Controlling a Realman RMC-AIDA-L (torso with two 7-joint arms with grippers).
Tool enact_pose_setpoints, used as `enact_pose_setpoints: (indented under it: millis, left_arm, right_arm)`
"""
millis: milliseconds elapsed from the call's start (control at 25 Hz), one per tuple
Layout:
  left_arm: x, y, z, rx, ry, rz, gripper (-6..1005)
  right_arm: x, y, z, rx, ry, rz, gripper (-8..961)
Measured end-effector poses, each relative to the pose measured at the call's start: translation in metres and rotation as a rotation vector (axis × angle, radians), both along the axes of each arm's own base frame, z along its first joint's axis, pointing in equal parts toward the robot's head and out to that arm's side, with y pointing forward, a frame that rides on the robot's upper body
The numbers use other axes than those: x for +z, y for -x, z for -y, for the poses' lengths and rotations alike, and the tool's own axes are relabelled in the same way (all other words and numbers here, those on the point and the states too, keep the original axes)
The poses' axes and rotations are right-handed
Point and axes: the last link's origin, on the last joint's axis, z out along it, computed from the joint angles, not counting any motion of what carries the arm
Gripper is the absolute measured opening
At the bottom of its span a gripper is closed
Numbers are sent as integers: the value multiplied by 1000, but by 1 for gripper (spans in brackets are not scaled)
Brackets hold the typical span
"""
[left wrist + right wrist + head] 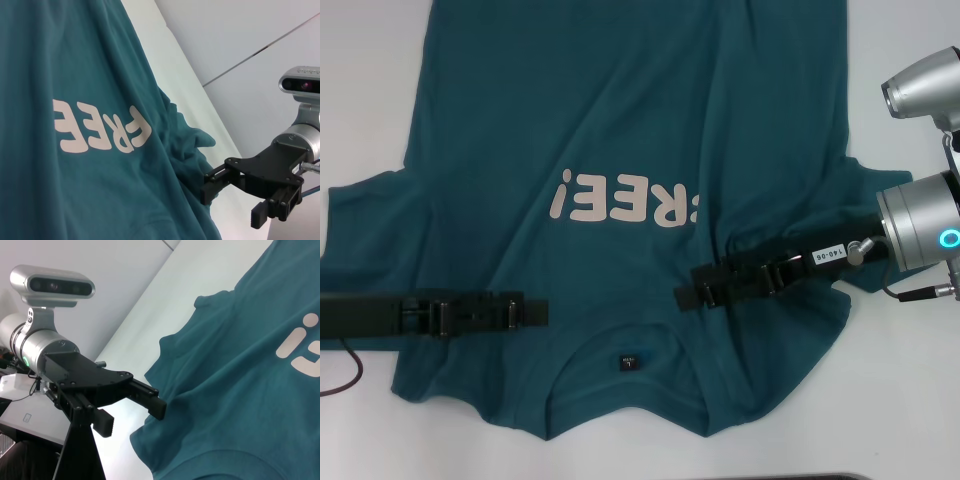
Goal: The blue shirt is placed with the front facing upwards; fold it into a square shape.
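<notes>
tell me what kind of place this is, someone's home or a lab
Most likely a robot lab or test bench: a bare white table, one shirt spread flat, and a left end effector and right end effector over it.

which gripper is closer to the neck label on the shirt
Right, though only slightly. The right gripper sits over the blue shirt just beside the neck label, up toward the lettering. The left gripper lies across the opposite shoulder.

The blue shirt (pixel 620 130), dark teal with pale pinkish "FREE!" lettering on its chest and a small dark neck label, lies front up and rumpled, collar toward the robot, one sleeve bunched in folds.
</notes>
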Motion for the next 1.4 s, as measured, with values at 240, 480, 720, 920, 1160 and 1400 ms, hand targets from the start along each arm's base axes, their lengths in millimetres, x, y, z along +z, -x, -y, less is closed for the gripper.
enact_pose_setpoints:
  millis: [240, 480, 720, 920, 1160, 1400]
  left_arm:
    - [0, -2, -2, -4, -7, 8, 828]
    - [-2, -3, -4, 4, -10, 16, 827]
    - [0, -2, -4, 10, -16, 18, 827]
    - [15, 8, -13, 121, -103, 39, 828]
    - [49, 34, -19, 429, -199, 142, 828]
    - [63, 60, -11, 615, -249, 151, 827]
  right_arm:
    - [0, 0, 0, -10, 2, -2, 748]
    - [0, -1, 1, -12, 2, -2, 748]
    - [0, -1, 1, -14, 2, -2, 748]
    - [3, 2, -2, -26, -22, -32, 748]
    - [10, 0, -7, -56, -61, -58, 748]
    - [12, -1, -9, -81, -71, -58, 748]
